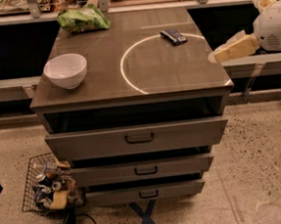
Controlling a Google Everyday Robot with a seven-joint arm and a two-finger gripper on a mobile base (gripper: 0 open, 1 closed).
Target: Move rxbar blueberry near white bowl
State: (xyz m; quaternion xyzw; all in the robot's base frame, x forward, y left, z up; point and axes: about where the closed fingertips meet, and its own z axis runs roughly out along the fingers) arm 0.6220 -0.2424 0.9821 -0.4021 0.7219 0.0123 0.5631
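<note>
Cabinet top (pixel 104 85) holds rxbar blueberry (pixel 173 36) well apart from white bowl (pixel 65 70); end effector (pixel 220 55) (state unclear) at right edge.

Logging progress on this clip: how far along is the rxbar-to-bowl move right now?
Nothing looks done yet: the rxbar blueberry lies back right on the cabinet top, far from the white bowl at front left. In hand: the gripper hovers at the right edge, apart from the bar. Left: grasp, carry, set down beside the bowl.

The rxbar blueberry (pixel 173 36) lies back-right, white bowl (pixel 65 70) front-left, end effector (pixel 221 54) far-right.
</note>
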